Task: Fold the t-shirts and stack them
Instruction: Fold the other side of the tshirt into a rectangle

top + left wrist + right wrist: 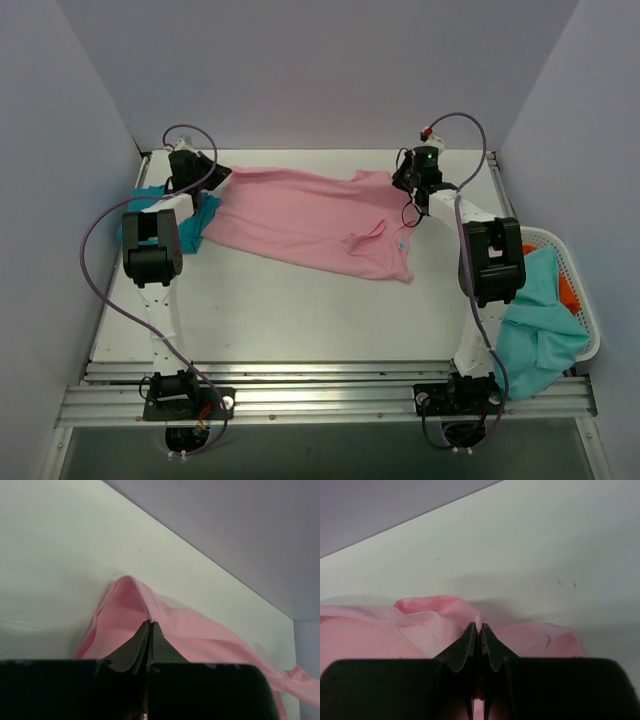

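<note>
Pink t-shirt [300,215], nipped at its far corners by the left gripper [150,623] and right gripper [479,625], both clamped tight, might slip free if overstretched.

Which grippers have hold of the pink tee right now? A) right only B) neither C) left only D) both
D: the left gripper and the right gripper are each shut on a fold of the pink tee, as both wrist views show.
</note>
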You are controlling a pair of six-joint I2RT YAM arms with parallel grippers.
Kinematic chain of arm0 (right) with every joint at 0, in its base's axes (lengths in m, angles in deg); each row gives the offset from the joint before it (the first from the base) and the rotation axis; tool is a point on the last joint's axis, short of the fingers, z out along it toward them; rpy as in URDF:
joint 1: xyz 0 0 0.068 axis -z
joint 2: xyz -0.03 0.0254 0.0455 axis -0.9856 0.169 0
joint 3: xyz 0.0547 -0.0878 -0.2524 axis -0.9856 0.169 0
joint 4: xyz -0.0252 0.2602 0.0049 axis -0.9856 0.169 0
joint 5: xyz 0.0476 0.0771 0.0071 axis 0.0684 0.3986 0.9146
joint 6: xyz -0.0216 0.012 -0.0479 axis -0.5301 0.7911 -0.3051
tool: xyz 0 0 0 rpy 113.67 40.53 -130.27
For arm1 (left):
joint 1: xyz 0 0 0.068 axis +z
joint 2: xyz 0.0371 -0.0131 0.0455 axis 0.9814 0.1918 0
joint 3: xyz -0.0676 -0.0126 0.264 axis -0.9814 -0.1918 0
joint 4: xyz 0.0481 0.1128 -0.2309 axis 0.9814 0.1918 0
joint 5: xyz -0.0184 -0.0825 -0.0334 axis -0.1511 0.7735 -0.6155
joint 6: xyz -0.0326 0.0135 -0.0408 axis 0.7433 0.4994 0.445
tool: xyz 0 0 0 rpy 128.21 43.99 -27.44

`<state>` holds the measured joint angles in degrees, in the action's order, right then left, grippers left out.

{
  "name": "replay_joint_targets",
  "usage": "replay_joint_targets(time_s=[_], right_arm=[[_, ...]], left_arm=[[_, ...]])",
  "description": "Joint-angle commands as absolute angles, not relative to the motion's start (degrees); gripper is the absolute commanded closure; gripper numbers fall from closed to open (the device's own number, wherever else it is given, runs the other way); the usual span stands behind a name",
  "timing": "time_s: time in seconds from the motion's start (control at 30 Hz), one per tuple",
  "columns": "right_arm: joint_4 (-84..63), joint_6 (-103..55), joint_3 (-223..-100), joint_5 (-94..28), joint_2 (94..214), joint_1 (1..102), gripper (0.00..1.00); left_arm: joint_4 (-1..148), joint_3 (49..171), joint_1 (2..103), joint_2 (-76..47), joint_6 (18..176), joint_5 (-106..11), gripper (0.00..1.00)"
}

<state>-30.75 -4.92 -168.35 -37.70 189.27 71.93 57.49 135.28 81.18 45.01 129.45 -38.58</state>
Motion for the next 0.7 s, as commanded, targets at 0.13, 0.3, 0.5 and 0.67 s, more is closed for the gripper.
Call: replay_joint_targets(time_s=[0.13, 0.3, 0.5, 0.67], right_arm=[[-33.5, -5.9, -162.0, -38.9, 178.5, 69.7, 1.0], [-33.7, -5.9, -158.1, -40.0, 174.8, 67.9, 1.0], [-34.8, -5.3, -151.6, -42.9, 171.3, 65.0, 1.0], [-35.7, -4.4, -147.3, -44.4, 169.1, 63.7, 1.0]], left_arm=[[48.3, 127.4, 82.6, 35.0, 128.8, -35.8, 0.98], [46.6, 122.6, 83.4, 32.6, 129.0, -35.0, 0.98], [44.2, 116.5, 84.3, 30.0, 129.6, -34.4, 0.98], [43.3, 111.5, 84.9, 27.3, 129.6, -35.4, 0.98]])
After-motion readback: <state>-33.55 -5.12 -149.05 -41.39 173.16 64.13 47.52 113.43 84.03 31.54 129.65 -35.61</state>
